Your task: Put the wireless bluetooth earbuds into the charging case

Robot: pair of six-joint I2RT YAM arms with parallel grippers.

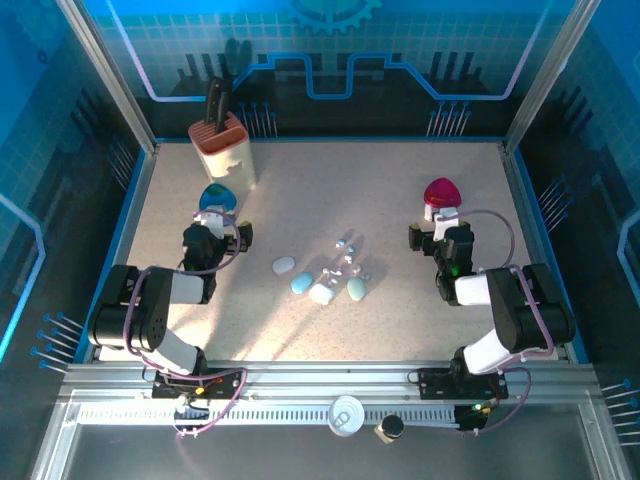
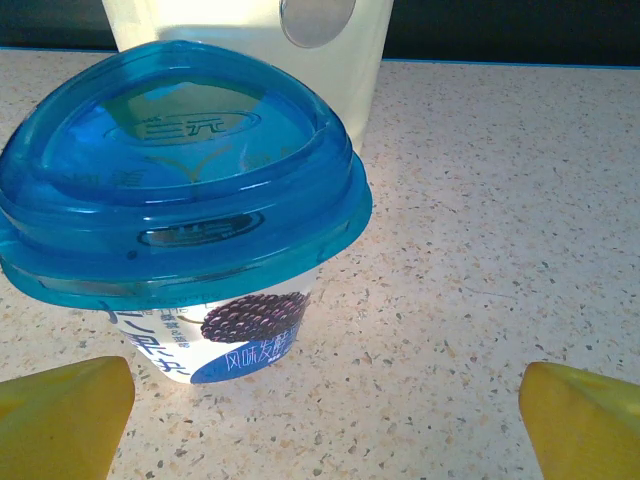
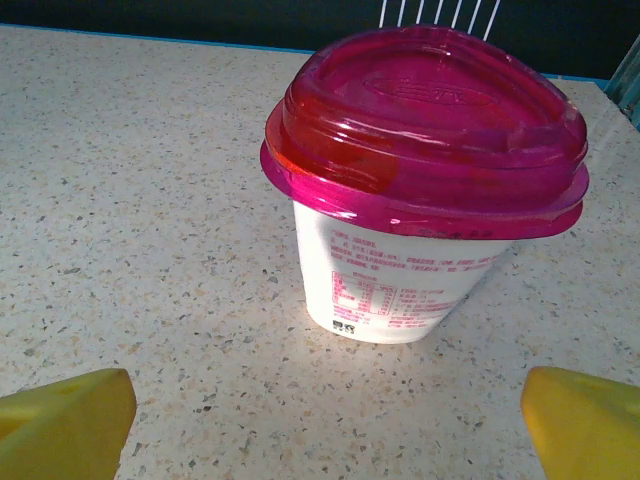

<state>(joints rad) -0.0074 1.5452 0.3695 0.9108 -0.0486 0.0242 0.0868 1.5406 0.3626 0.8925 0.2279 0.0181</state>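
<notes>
Several tiny white earbuds [image 1: 346,257] lie scattered at the table's middle. Just in front of them sit pebble-shaped charging cases: a white one [image 1: 283,265], a blue one [image 1: 302,284], another white one [image 1: 321,293] and a pale green one [image 1: 356,288], all apparently closed. My left gripper [image 1: 214,222] is far to their left; its yellow fingertips [image 2: 60,415] stand wide apart, open and empty [image 2: 325,420]. My right gripper [image 1: 441,226] is off to their right, also open with nothing between its fingertips [image 3: 585,425] over bare table [image 3: 325,425].
A blue-lidded yogurt cup [image 2: 185,190] stands right before the left gripper, with a knife block [image 1: 222,148] behind it. A red-lidded yogurt cup [image 3: 425,180] stands right before the right gripper. Walls enclose the speckled table [image 1: 330,190].
</notes>
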